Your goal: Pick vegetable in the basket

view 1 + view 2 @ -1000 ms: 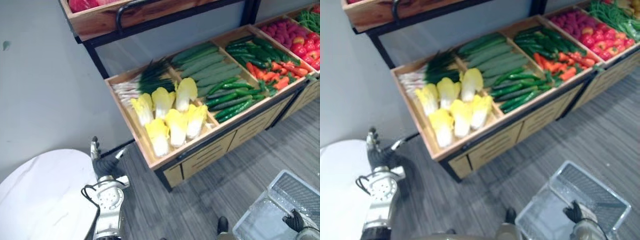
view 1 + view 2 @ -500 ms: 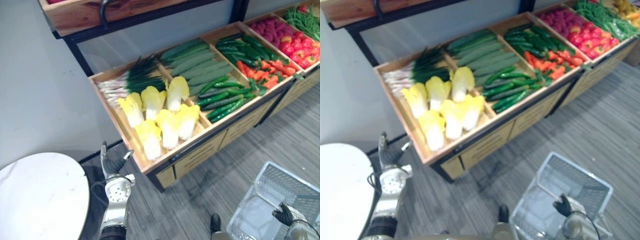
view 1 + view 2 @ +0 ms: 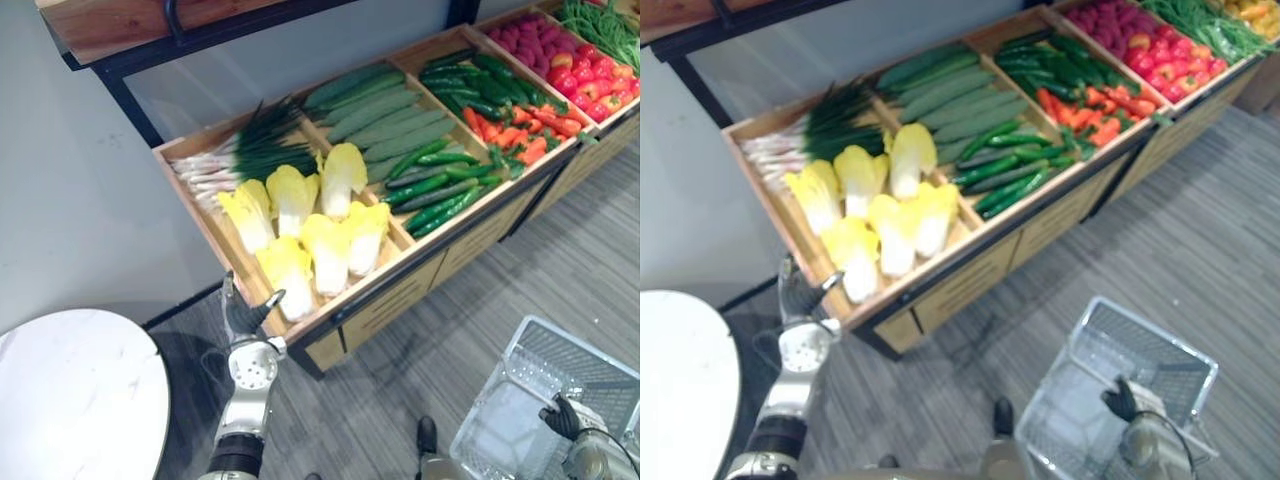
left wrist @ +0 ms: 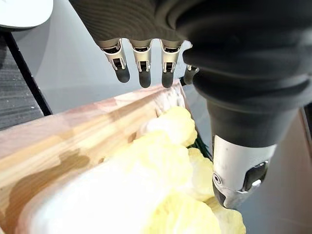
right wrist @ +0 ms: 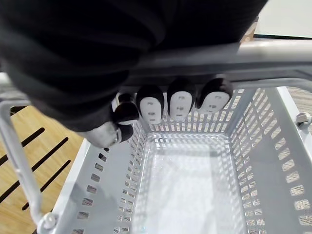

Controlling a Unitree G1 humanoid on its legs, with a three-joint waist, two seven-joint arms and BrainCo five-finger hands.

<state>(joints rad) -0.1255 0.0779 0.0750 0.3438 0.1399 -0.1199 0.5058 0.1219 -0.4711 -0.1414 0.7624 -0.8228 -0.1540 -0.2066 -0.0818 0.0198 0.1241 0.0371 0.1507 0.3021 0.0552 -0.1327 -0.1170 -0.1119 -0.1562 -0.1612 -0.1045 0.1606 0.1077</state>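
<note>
Fingers of left hand (image 4: 144,57) straight beside pale yellow cabbage (image 4: 161,156); right hand (image 5: 179,103) curled round handle of basket (image 5: 105,185).

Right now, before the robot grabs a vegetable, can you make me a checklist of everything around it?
Surface: slanted wooden display stand, split into compartments.
Job's things: yellow-white leafy cabbages in the stand's near-left compartment; grey plastic mesh basket, no vegetable in it yet.
Clutter: green spring onions, long green cucumbers, orange carrots and round red vegetables in other compartments.
Hands: left hand open, fingers straight, by the front cabbage, holding nothing; right hand curled round the basket's handle.
Cables: black ones looping at the robot's wrists.
Surroundings: round white table, grey plank floor, grey wall.
</note>
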